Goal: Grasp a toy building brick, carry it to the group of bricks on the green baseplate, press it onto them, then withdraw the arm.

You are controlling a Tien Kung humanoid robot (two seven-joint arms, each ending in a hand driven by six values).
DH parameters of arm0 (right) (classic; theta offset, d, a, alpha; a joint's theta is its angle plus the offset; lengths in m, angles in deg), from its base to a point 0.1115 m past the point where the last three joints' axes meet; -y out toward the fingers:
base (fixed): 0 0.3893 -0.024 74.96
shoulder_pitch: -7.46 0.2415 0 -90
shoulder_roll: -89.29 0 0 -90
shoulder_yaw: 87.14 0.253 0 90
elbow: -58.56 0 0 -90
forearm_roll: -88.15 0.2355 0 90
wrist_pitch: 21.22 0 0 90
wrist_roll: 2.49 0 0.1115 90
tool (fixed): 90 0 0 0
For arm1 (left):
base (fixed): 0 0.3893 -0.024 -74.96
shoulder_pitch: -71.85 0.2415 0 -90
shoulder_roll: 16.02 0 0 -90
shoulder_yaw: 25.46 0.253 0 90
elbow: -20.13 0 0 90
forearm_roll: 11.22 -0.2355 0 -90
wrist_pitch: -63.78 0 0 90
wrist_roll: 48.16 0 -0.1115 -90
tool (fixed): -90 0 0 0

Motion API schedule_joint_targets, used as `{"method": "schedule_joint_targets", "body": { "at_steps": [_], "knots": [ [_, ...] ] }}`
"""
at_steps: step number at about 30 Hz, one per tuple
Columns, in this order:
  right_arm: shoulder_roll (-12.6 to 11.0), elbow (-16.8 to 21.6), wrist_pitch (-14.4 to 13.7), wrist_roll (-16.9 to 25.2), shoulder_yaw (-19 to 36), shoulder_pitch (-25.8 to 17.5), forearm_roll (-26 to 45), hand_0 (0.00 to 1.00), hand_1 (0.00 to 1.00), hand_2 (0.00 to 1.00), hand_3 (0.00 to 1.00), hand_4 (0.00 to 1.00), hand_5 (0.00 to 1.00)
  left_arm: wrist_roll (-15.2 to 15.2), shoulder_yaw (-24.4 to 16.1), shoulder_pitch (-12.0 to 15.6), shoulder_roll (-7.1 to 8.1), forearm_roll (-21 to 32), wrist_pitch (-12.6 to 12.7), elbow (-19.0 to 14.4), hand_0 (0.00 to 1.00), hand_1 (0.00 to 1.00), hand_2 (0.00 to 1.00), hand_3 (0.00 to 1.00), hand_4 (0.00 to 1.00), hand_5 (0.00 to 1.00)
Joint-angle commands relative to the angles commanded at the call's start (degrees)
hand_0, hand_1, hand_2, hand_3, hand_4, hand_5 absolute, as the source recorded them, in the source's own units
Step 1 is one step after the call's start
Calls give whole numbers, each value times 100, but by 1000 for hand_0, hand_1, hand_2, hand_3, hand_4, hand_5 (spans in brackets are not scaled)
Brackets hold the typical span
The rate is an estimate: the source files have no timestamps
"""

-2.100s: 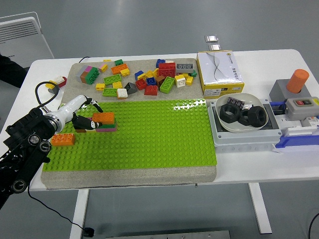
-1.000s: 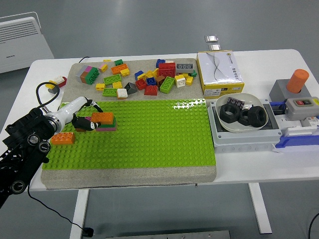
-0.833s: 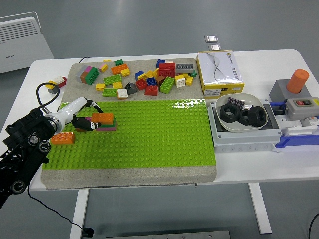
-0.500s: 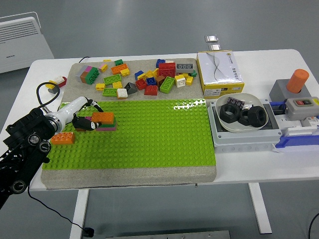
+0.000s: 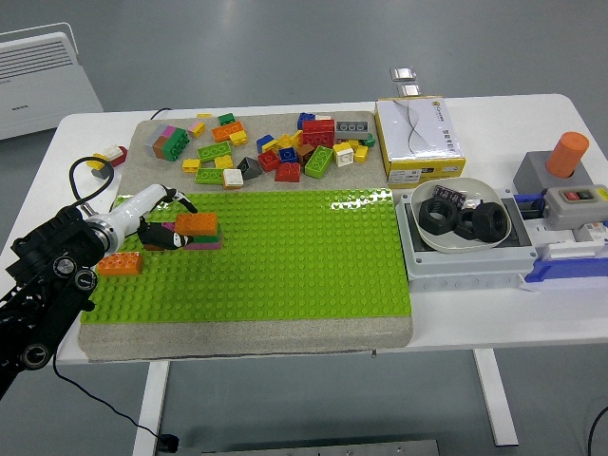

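Note:
A green baseplate [image 5: 285, 256] covers the middle of the table. Near its left edge stands a small group of bricks [image 5: 201, 241] topped by an orange brick [image 5: 197, 224]. My left hand [image 5: 163, 224], white with black fingers, comes in from the left. It is curled around the left end of that orange brick, fingers behind and thumb in front. A second orange brick [image 5: 120, 264] sits alone on the plate just below the hand. Behind the plate, loose bricks [image 5: 285, 152] lie scattered on a grey mat. The right arm does not show.
A yellow and white box [image 5: 418, 136] stands at the back right. Right of the plate is a grey tray [image 5: 427, 266] holding a white bowl [image 5: 429, 239] of black nuts. A grey unit with an orange knob [image 5: 567, 154] is at the far right. A cable [image 5: 81, 176] loops at the far left.

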Motion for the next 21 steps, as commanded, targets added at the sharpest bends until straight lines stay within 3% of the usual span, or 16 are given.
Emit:
{"method": "schedule_joint_targets", "body": {
  "at_steps": [9, 11, 15, 16, 20, 21],
  "knots": [
    [0, 0, -1, -2, 10, -1, -8, 702, 688, 723, 773, 946, 998, 9, -21, 7, 7, -22, -7, -24, 998, 976, 951, 668, 828, 2],
    [-3, 0, -2, -3, 6, -3, -7, 702, 688, 723, 773, 945, 998, 22, -45, 26, 14, -56, -18, -71, 998, 980, 956, 706, 880, 2],
    [-9, 0, -3, -4, -5, -14, -5, 702, 688, 723, 773, 945, 998, 90, -198, 165, 71, -243, -66, -446, 998, 980, 956, 706, 880, 2],
    [-10, 0, -3, -3, -4, -20, -8, 702, 688, 723, 772, 944, 998, 117, -258, 224, 101, -303, -65, -574, 998, 983, 961, 730, 998, 218],
    [-12, 0, 0, 2, 24, -45, -53, 702, 688, 723, 772, 944, 998, 312, -396, 479, 275, -578, -5, -1140, 998, 983, 961, 730, 998, 218],
    [-13, 0, 0, 2, 31, -49, -69, 702, 688, 723, 772, 942, 998, 341, -378, 540, 322, -640, 31, -1289, 998, 978, 953, 680, 998, 577]
  ]
}}
